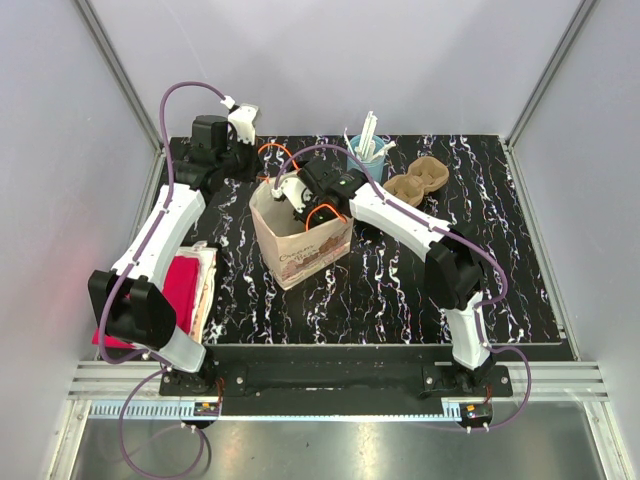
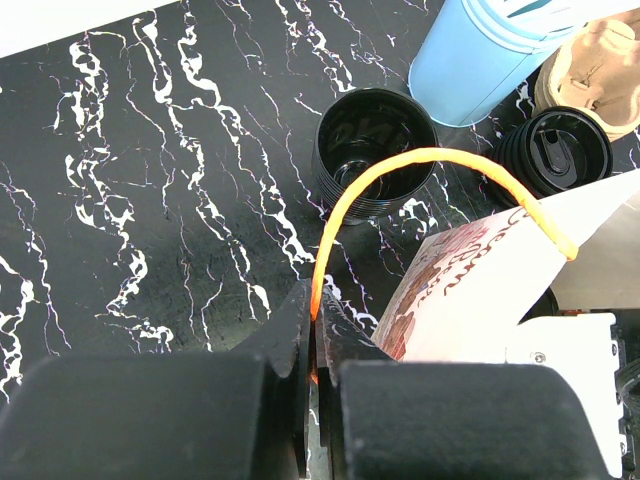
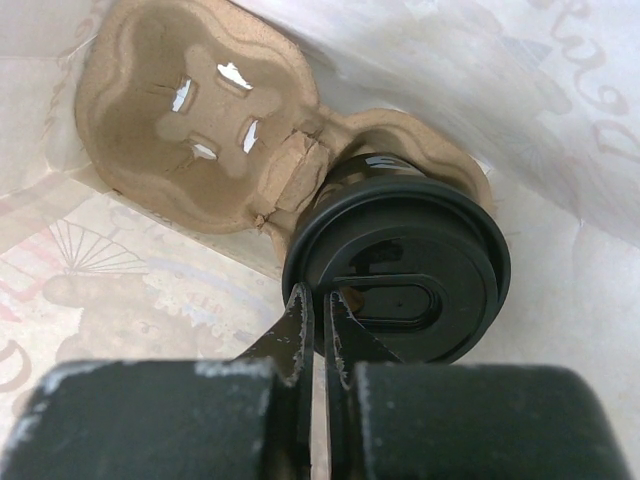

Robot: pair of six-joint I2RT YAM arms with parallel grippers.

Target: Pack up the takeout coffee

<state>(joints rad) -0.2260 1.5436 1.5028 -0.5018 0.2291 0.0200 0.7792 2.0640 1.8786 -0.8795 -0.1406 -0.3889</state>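
Top external view, from the left: a red pack lies at the left edge of the table, under the left arm. The bag stands upright and open near the middle, and both arms reach to its top. Right of it, farther back, stand a blue straw cup and a cardboard carrier.

Left wrist view: the left gripper has its fingers pressed together on the bag's orange handle, which arcs up and over to the bag at lower right. Beyond the handle a lidless cup stands on the table. Next come the blue cup and then a stack of black lids near the bag's edge.

Right wrist view: a second carrier lies inside the bag, its left slot empty. The coffee sits in the right slot with its lid on. The right gripper is over the left part of the lid, fingers almost together.
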